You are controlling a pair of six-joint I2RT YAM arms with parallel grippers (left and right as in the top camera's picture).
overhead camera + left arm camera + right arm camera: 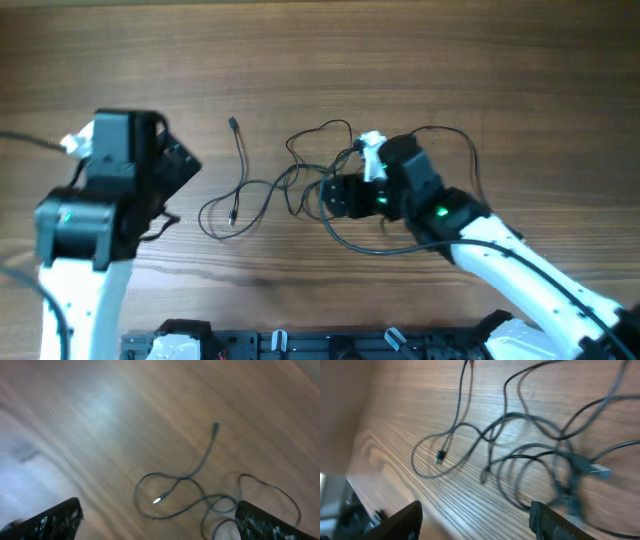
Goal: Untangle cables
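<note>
Wooden table (300, 60) first. The left gripper (157, 515) hangs left of the work with its fingers wide apart, holding nothing. The right gripper (475, 512) is low over the tangle, fingers apart, nothing visibly pinched. The cables (492, 430) sprawl mid-table, with loose loops leftward and a denser bunch at the right gripper. They look thin, limp and light, so a yank would likely drag the whole heap. Best hold is probably near the free plug (232, 124), stiffer and clear of crossings.

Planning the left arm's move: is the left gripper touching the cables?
Apart. The overhead view shows bare wood between the left gripper and the nearest loop of the cables.
</note>
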